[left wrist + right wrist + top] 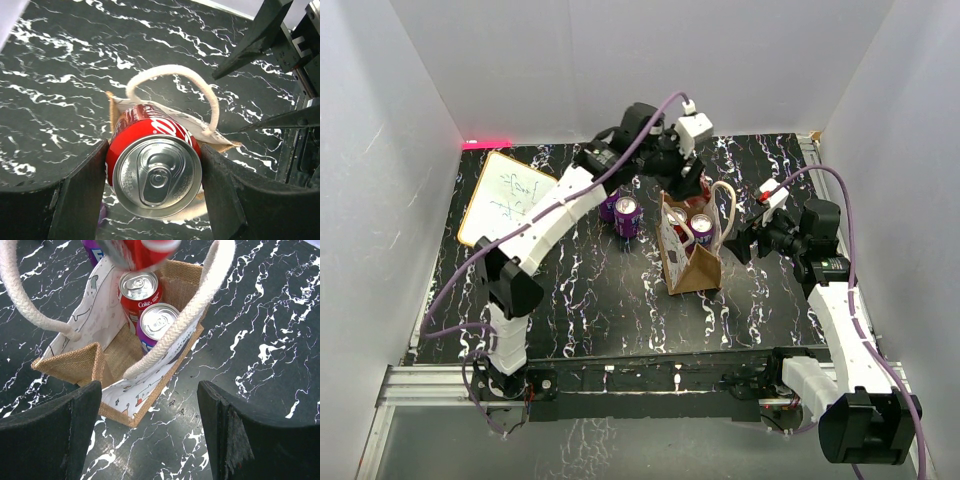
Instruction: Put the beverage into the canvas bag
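Jaws of the left gripper (154, 200) clamped on a red cola can (156, 172), one finger against each flank, lid facing the wrist camera; jaws of the right gripper (150, 390) spread wide apart, holding nothing, hovering just beside the right-hand side of the canvas bag (690, 272). Bag upright near the middle of the desk (570, 300), a little toward the right edge, mouth open, both cream handles (20, 295) splayed outward; inside already a red can (139, 287) and a purple can (159, 320), upright, side by side at the far end, with the end toward the near edge of the desk bare. Held can poised above the far end of the mouth, not yet below the rim; seemingly tilted in the right wrist view, though blurred there. Loose purple cans (628, 215) on the desk just left of the bag; a whiteboard (505, 195) toward the far left corner.

Judged step: lowering the beverage into the bag, release not yet made. Next move, on this reading: shift the can toward the unfilled end, clear of the two lids and of the handles; straighten it; descend until seated on the bag floor; then part the fingers and lift straight out. Risk: snagging a handle or tipping the light bag.
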{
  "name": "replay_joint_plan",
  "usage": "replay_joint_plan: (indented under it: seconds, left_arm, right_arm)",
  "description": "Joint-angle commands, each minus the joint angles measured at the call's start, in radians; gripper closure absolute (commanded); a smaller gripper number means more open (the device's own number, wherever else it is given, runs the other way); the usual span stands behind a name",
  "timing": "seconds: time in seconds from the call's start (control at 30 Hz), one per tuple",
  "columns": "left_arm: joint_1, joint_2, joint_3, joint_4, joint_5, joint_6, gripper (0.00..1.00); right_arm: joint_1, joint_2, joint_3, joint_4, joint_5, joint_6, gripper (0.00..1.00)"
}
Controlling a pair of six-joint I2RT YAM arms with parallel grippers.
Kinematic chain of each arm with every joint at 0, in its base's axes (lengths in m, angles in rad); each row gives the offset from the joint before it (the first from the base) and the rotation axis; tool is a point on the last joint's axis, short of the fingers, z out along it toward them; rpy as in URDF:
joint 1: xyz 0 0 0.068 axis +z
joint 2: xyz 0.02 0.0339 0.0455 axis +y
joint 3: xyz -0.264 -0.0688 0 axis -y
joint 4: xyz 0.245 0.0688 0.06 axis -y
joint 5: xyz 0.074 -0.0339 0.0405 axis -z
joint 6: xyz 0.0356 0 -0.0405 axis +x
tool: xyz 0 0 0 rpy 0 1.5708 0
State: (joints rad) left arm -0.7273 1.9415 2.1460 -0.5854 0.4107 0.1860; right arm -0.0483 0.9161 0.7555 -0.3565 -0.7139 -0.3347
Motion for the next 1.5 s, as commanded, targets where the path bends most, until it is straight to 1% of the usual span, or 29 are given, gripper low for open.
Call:
replay_joint_plan:
  seconds: [0.0, 0.13, 0.33, 0.43, 0.53, 0.67, 0.8, 0.93, 1.13, 1.33, 1.47]
  left_arm:
    - [-0.028, -0.029, 0.037, 0.055, 0.001, -0.023, 1.00]
    - [-0.049, -0.033, -0.021, 0.032, 0.023, -0.017, 1.00]
    - [-0.054, -0.099, -0.136, -0.005, 0.088, 0.034, 1.00]
    - [-0.054, -0.134, -0.203, 0.009, 0.079, 0.045, 1.00]
    - [-0.053, -0.139, -0.233, 0.020, 0.054, 0.046, 1.00]
    - [-0.055, -0.109, -0.216, 0.014, 0.045, 0.032, 1.00]
    - [-0.059, -0.063, -0.156, -0.040, 0.030, 0.033, 1.00]
    - [-0.064, -0.028, -0.139, -0.084, 0.007, 0.041, 1.00]
    - [-0.073, 0.000, -0.172, -0.064, -0.006, 0.039, 1.00]
    - [-0.088, 0.064, -0.098, -0.101, -0.032, 0.040, 1.00]
    - [-0.094, 0.086, -0.084, -0.117, -0.060, 0.042, 1.00]
  right_arm:
    - [-0.007, -0.026, 0.006, 0.054, 0.003, -0.005, 0.20]
    - [-0.008, -0.028, 0.008, 0.056, 0.014, -0.004, 0.20]
    - [-0.008, -0.024, 0.011, 0.056, 0.014, -0.004, 0.20]
    - [-0.008, -0.021, 0.011, 0.054, 0.013, -0.004, 0.20]
    - [-0.008, -0.019, 0.012, 0.054, 0.011, -0.004, 0.20]
    - [-0.009, -0.020, 0.010, 0.054, 0.012, -0.004, 0.20]
    - [-0.008, -0.022, 0.010, 0.053, 0.019, -0.004, 0.20]
    - [-0.008, -0.021, 0.010, 0.053, 0.017, -0.004, 0.19]
    - [-0.008, -0.020, 0.009, 0.053, 0.016, -0.004, 0.20]
    - [-0.009, -0.017, 0.008, 0.053, 0.019, -0.004, 0.20]
    - [-0.008, -0.016, 0.008, 0.054, 0.021, -0.004, 0.19]
